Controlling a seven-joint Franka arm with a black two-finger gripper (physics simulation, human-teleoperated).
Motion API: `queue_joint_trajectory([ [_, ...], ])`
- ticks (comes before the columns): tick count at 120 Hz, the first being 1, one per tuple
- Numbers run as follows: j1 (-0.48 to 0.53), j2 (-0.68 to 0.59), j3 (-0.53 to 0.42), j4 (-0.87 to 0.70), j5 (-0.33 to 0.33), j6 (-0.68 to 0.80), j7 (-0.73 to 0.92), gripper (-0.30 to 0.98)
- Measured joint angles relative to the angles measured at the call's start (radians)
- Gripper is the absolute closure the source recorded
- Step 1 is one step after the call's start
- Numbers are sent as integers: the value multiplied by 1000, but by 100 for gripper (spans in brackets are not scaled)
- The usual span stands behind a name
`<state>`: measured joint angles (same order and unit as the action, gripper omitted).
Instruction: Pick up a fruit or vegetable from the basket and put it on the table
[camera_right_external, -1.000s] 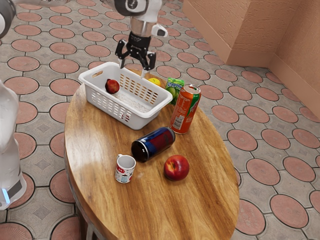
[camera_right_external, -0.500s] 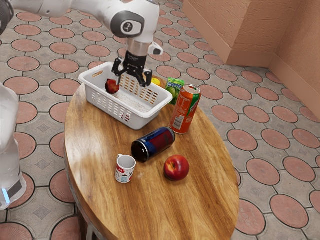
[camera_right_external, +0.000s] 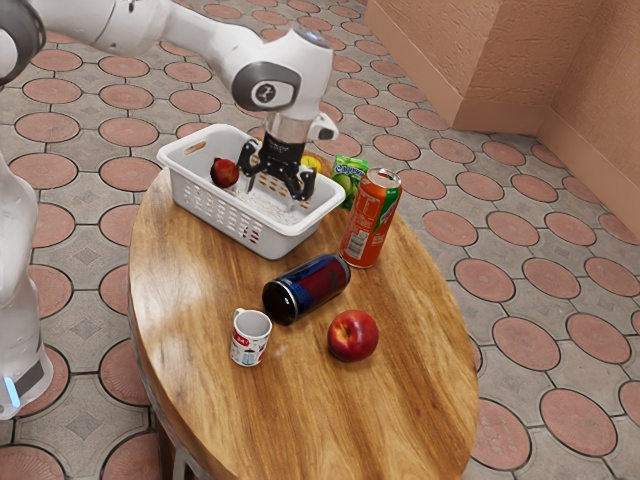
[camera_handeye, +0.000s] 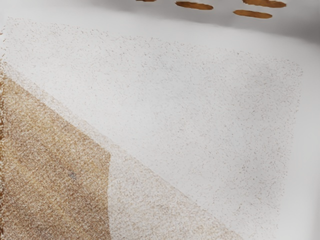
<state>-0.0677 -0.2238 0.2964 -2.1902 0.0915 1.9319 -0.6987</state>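
Gripper (camera_right_external: 272, 197) spread, presumably for straddling, I hover over one basket (camera_right_external: 284, 241) end, red fruit (camera_right_external: 224, 173) lying near the other.

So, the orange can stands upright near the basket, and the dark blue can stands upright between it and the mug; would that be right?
Not quite: in the exterior view, the dark blue can lies on its side. It is indeed between the orange can and the mug, and the orange can does stand upright near the basket.
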Motion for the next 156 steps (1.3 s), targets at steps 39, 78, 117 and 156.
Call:
queue_joint_trajectory([
  [39, 1, 7, -45, -43, 113, 91, -7, 0],
  [78, 22, -103, -23, -135, 95, 135, -13, 0],
  [117, 24, -145, -44, -196, 95, 181, -36, 0],
  [156, 25, -144, -37, -199, 65, 150, -37, 0],
])
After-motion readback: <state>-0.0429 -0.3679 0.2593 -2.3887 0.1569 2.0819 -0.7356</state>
